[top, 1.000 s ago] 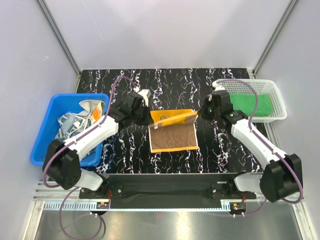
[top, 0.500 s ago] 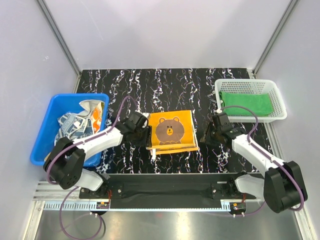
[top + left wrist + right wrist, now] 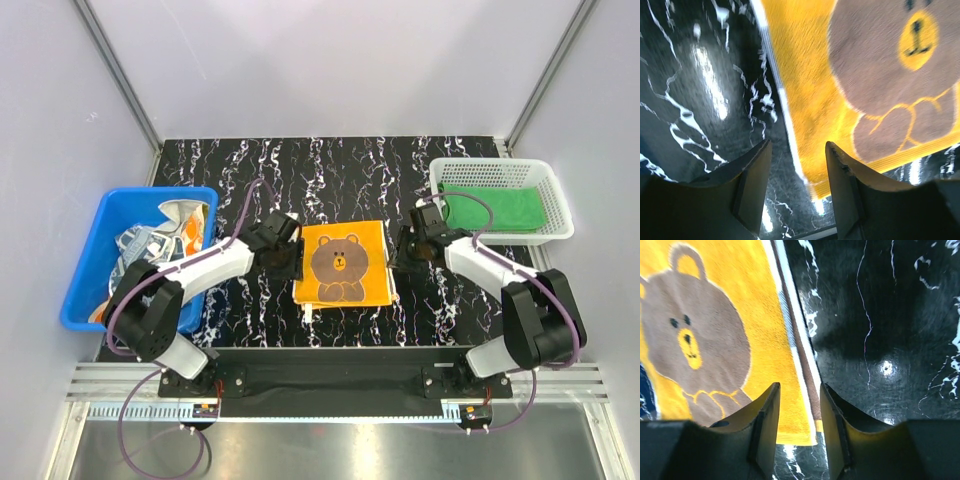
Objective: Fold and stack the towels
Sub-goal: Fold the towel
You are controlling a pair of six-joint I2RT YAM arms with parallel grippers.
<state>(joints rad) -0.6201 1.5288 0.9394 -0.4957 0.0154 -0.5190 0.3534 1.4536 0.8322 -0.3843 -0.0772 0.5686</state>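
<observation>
Orange-yellow bear towel (image 3: 343, 264) lies folded flat at desk (image 3: 250, 170) centre. L end effector (image 3: 287, 264) just beside its left edge, jaws spread, empty. R end effector (image 3: 403, 252) by right edge, jaws apart, empty. Green towel (image 3: 495, 208) in white basket (image 3: 556, 228); more towels (image 3: 150, 245) in blue bin (image 3: 80, 275).

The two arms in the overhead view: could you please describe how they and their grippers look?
Both the left arm and right arm have white links joined by bulky black joints, with a thin purple cable looping along each. The left gripper and right gripper are black, each with two dark, wedge-shaped fingers. I cannot make out any markings.
</observation>
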